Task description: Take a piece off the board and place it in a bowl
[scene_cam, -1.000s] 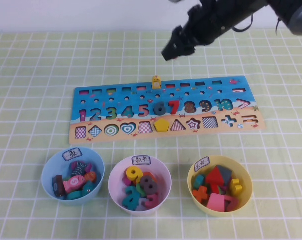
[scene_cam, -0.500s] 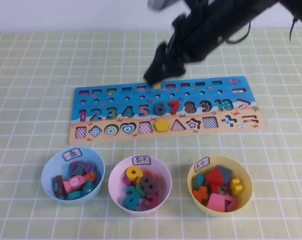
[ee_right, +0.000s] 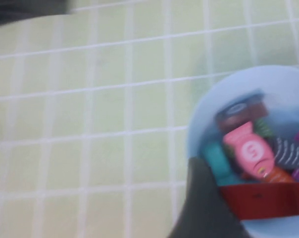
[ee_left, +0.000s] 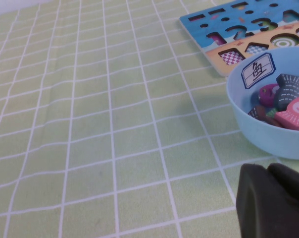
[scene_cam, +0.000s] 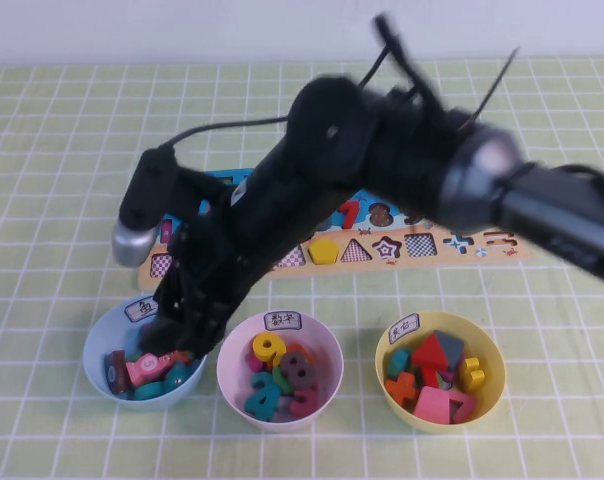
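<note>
My right gripper [scene_cam: 168, 343] reaches across the board and hangs low over the pale blue bowl [scene_cam: 95, 345]. In the right wrist view it is shut on the red piece [ee_right: 261, 201], with one dark finger [ee_right: 204, 198] beside it, just above the bowl [ee_right: 204, 116] and its toy pieces. The board [scene_cam: 482, 243] is largely hidden by the right arm; its corner shows in the left wrist view [ee_left: 214, 22]. My left gripper [ee_left: 273, 203] is shut and empty, low over the mat just short of the blue bowl [ee_left: 253, 124].
A white bowl [scene_cam: 223, 365] of number pieces and a yellow bowl [scene_cam: 380, 362] of shape pieces stand to the right of the blue bowl. A green checked mat covers the table. The right arm spans the middle of the scene.
The right arm has swept from the board's far edge down and left to above the blue bowl. The small yellow piece on the board is now hidden behind the arm.
</note>
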Available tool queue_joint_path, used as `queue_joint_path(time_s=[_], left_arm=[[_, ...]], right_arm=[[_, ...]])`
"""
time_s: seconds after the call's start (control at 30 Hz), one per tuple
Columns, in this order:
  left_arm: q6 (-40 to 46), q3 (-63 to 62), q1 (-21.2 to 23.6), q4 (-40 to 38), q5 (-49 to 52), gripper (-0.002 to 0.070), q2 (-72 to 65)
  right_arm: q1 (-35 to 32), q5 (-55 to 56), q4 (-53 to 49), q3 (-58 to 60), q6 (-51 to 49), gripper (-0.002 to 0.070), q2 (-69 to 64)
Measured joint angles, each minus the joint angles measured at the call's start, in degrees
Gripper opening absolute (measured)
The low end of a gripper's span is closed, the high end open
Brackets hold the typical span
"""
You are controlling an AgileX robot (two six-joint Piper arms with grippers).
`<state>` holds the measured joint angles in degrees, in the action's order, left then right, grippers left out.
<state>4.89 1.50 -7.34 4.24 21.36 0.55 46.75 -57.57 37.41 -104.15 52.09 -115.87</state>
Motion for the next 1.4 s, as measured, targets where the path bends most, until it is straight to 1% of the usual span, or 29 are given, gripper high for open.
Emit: queue_joint_path(time_s=[0.2, 0.3, 0.4, 0.57, 0.63, 0.7, 0.73, 0.77, 0.8, 0.87, 0.9, 1.0, 1.17, 1.27, 1.4], left_arm=[[0.0, 0.0, 0.0, 0.0, 0.0, -0.0005, 0.0], [0.0, 0.0, 0.0, 0.0, 0.0, -0.0005, 0.0], [0.0, 0.0, 0.0, 0.0, 0.0, -0.0005, 0.0], [0.0, 0.0, 0.0, 0.0, 0.0, -0.0005, 0.0], [0.0, 0.0, 0.0, 0.0, 0.0, -0.0004, 0.0], [0.0, 0.0, 0.0, 0.0, 0.0, -0.0005, 0.0], [0.0, 0.0, 0.0, 0.0, 0.0, -0.0004, 0.0], [0.0, 0.0, 0.0, 0.0, 0.0, -0.0004, 0.0], [0.0, 0.0, 0.0, 0.0, 0.0, -0.0005, 0.0], [0.0, 0.0, 0.0, 0.0, 0.0, -0.0005, 0.0], [0.0, 0.0, 0.0, 0.0, 0.0, -0.0005, 0.0], [0.0, 0.0, 0.0, 0.0, 0.0, -0.0005, 0.0], [0.0, 0.0, 0.0, 0.0, 0.0, -0.0005, 0.0], [0.0, 0.0, 0.0, 0.0, 0.0, -0.0005, 0.0], [0.0, 0.0, 0.0, 0.0, 0.0, -0.0005, 0.0]], right_arm=[[0.6, 8.7, 3.1, 0.1, 0.1, 0.0368, -6.9], [0.6, 11.7, 4.9, 0.3, 0.1, 0.0404, -8.8], [0.6, 13.3, 5.7, 0.3, 0.1, 0.0447, -9.5], [0.5, 12.3, 5.7, -1.8, 0.1, 0.0455, -9.5], [0.3, 9.0, 5.4, -4.3, -0.6, 0.0423, -9.5], [0.0, 4.3, 4.3, -7.5, -3.8, 0.0333, -8.9], [-0.4, 2.3, 3.5, -8.7, -5.3, 0.0276, -8.5], [-0.6, -0.1, 3.0, -9.8, -6.5, 0.021, -8.0], [-1.1, -2.5, 2.2, -11.2, -8.0, 0.0121, -7.1], [-2.0, -6.9, 1.3, -12.8, -9.7, 0.0048, -5.4], [-2.6, -8.8, 0.8, -13.1, -10.6, 0.0026, -4.5], [-4.6, -12.0, 0.1, -13.2, -14.0, -0.0003, -1.8], [-7.9, -12.6, -0.7, -10.8, -17.7, -0.0013, 3.8], [-8.5, -8.8, -1.2, -5.3, -18.5, -0.0015, 9.1], [-8.5, 0.4, -2.4, 5.9, -18.6, -0.0015, 18.9]])
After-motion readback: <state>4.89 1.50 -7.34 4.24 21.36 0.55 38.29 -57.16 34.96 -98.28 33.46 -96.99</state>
